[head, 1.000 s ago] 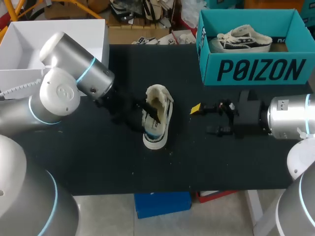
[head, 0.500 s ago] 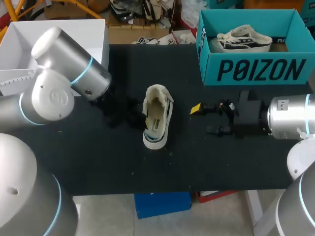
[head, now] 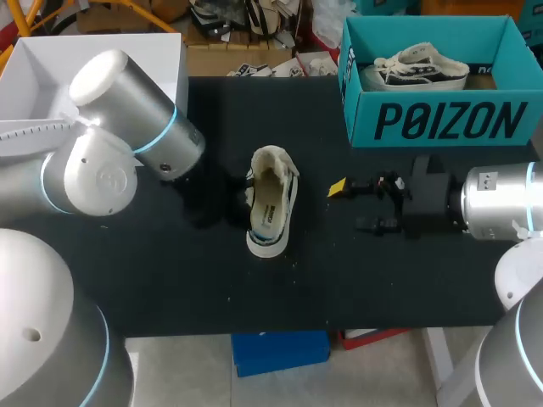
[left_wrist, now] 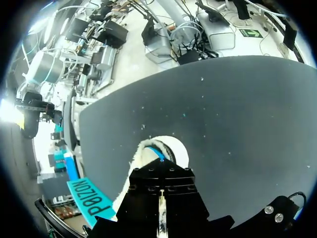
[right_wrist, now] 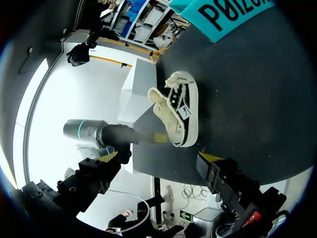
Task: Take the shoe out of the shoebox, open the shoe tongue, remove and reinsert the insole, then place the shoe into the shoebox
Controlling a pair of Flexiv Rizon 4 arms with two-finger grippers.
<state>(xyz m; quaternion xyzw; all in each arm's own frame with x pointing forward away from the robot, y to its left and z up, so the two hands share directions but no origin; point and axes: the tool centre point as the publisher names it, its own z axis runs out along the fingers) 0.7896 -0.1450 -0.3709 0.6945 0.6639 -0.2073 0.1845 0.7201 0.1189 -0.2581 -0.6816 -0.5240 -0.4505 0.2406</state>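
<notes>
The shoe stands out on the black desk, near the middle, with its mouth facing up; we can see the insole lying inside it; the blue shoebox sits at about 2 o'clock from the shoe, well apart, and an other shoe already rests in it.

Our left tool is just beside the shoe at 9 o'clock; it is dark on a dark desk, so we cannot tell if it is wide or narrow, or if it touches the shoe at all; our right tool hangs at 3 o'clock from the shoe, apart from it, spread wide and holding nothing.

Here is what we think could go wrong; nothing pins the shoe down, so a push from 9 o'clock could make it slide toward 3 o'clock or flop onto its side; then its mouth would turn away from us and the insole would be hard to reach; a pinch on only the soft rim could slip off; the insole could bend or bunch up if it goes in crooked; later, the shoebox may be a tight fit, since the other shoe takes up room, and our shoe could catch on the wall.
</notes>
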